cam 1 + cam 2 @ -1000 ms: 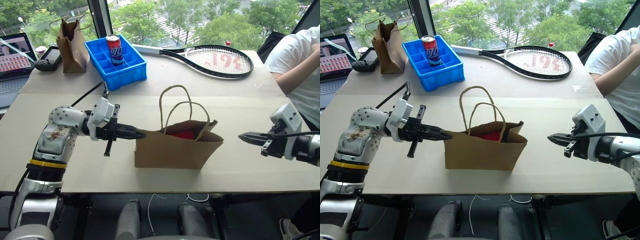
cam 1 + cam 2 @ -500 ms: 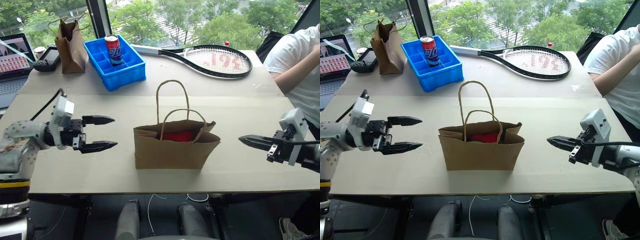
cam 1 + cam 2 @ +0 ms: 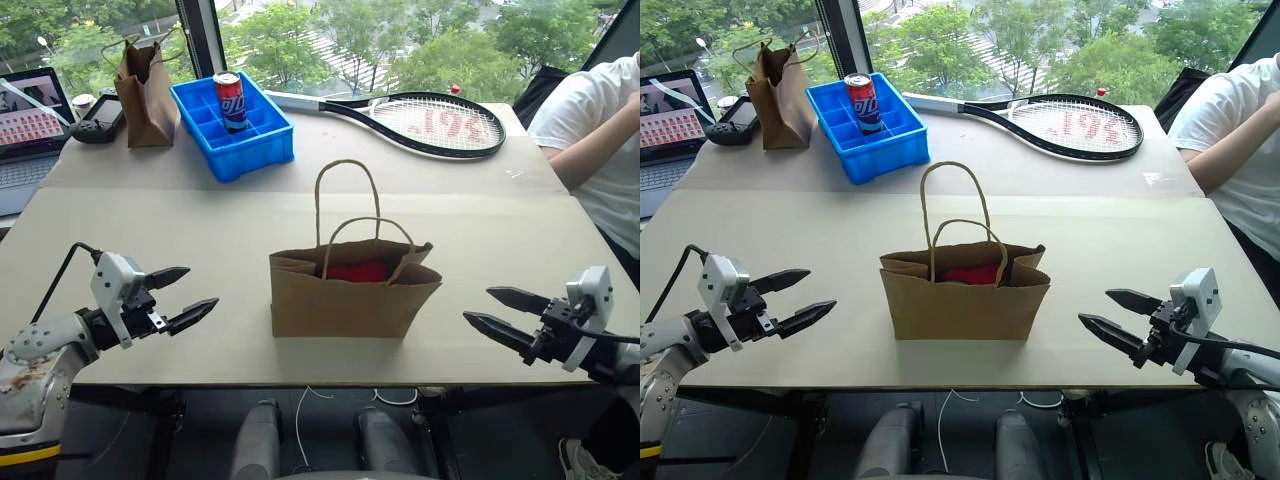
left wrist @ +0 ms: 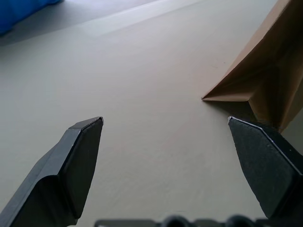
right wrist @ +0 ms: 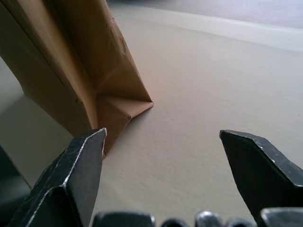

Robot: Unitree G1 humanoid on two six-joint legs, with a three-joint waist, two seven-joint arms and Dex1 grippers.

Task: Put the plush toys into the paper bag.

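The wide brown paper bag (image 3: 350,295) stands upright in the middle of the table, its twine handles raised. A red plush toy (image 3: 357,271) shows inside its open mouth; I can make out no other toy in there. My left gripper (image 3: 190,294) hangs open near the table's front edge, well left of the bag, empty. On the other side my right gripper (image 3: 492,310) is open and empty too, pointing toward the bag. The bag's folded side (image 4: 265,75) appears beyond the left fingers, and its other side (image 5: 80,75) beyond the right fingers.
At the back left stand a narrower brown bag (image 3: 144,80), a blue tray (image 3: 255,140) holding a can (image 3: 229,98), a laptop (image 3: 30,110) and a black device (image 3: 98,118). A tennis racket (image 3: 420,118) lies at the back. A person in a white shirt (image 3: 595,120) sits at the right.
The left gripper let go of the bag's left edge, opened and drew back left and down toward the table's front. The right gripper opened and pulled slightly back and lower.
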